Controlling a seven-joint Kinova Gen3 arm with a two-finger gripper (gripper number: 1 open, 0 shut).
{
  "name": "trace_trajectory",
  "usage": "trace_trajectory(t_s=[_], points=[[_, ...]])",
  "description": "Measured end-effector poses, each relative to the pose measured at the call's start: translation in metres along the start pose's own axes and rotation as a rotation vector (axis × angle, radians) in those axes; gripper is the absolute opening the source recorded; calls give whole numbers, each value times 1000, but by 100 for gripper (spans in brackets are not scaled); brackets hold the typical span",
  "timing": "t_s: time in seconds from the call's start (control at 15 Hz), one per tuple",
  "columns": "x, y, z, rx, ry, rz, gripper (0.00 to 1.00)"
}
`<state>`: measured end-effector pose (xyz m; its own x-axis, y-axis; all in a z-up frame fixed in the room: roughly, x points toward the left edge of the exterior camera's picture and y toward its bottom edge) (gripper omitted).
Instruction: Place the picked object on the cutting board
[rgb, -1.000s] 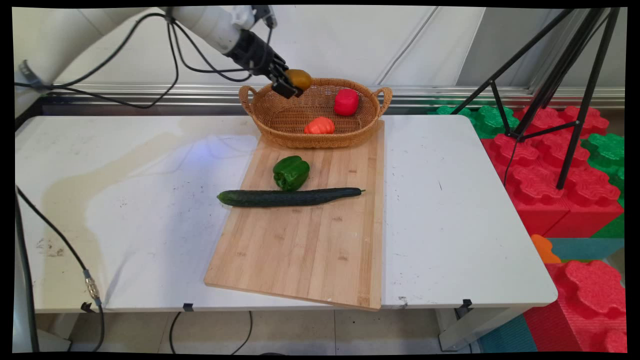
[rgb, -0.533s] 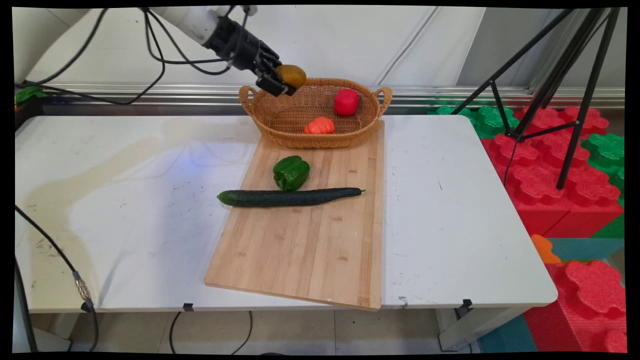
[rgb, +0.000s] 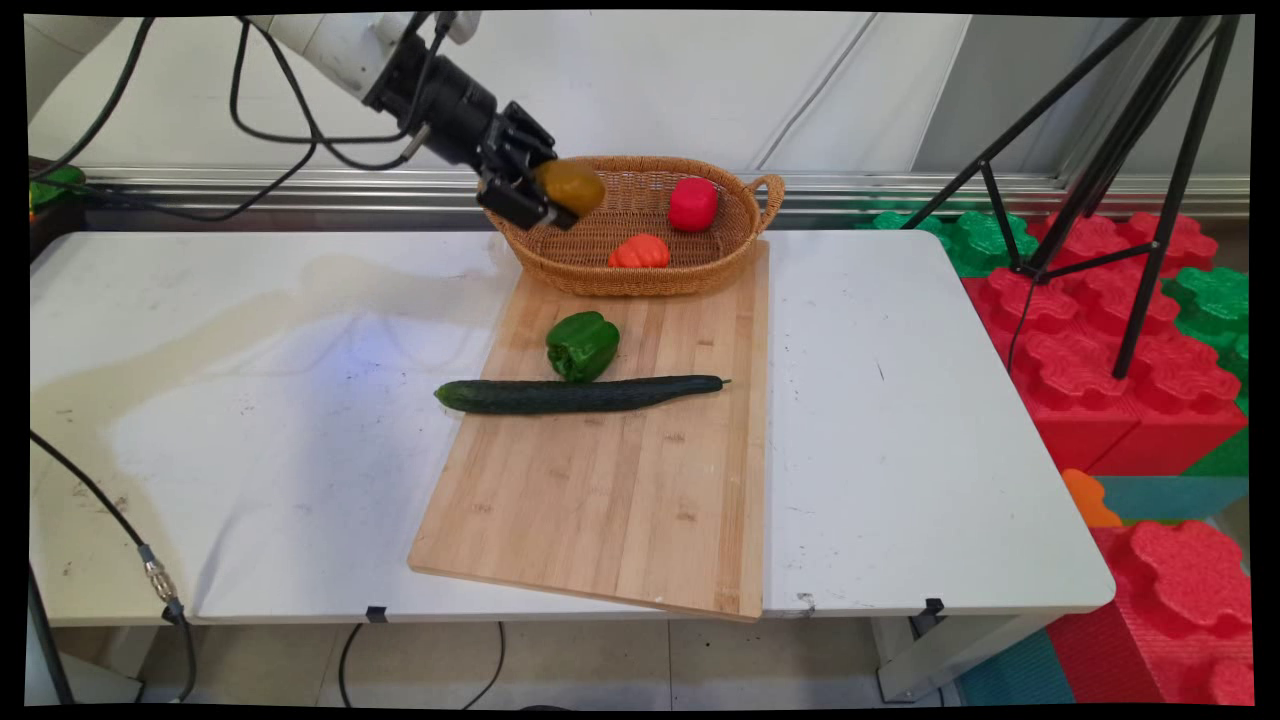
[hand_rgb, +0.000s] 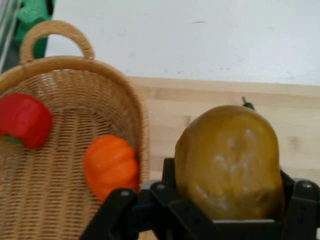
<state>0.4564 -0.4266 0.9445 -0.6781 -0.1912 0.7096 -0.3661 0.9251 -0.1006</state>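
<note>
- While the gripper (rgb: 545, 200) squeezes a brown-yellow potato (rgb: 570, 186) between its two fingers, it hangs in the air over the left end of the basket (rgb: 700, 275), close to the rim.
- In the hand view the potato (hand_rgb: 229, 161) sits snug between the black fingers, and it looks big and round next to them.
- Inside the basket lie a red pepper (rgb: 692, 203), near the far right side, and an orange pepper (rgb: 639, 251), near the front wall.
- From the hand view, the orange pepper (hand_rgb: 111, 166) is the closer of the two to the potato, and the red pepper (hand_rgb: 24, 120) is farther off.
- The basket stands on the far edge of the cutting board (rgb: 610, 490), and the board lies in the middle of the table (rgb: 900, 420).
- A green pepper (rgb: 581, 344) sits on the board just in front of the basket.
- A long cucumber (rgb: 580, 394) lies across the board, touching the green pepper or very near it, and its left tip sticks out past the board's left edge.
- To handle the potato well, I think the grip should stay firm and the moves slow, because a round thing can slip out.
- I think the hand should also keep clear of the basket's rim and handle, so the basket does not get bumped.
</note>
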Motion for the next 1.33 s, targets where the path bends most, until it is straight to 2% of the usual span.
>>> trace_trajectory(t_s=[0.53, 1.33], points=[[-6, 58, 43, -86, -70, 68, 0], [-24, 125, 112, -142, -198, 70, 0]])
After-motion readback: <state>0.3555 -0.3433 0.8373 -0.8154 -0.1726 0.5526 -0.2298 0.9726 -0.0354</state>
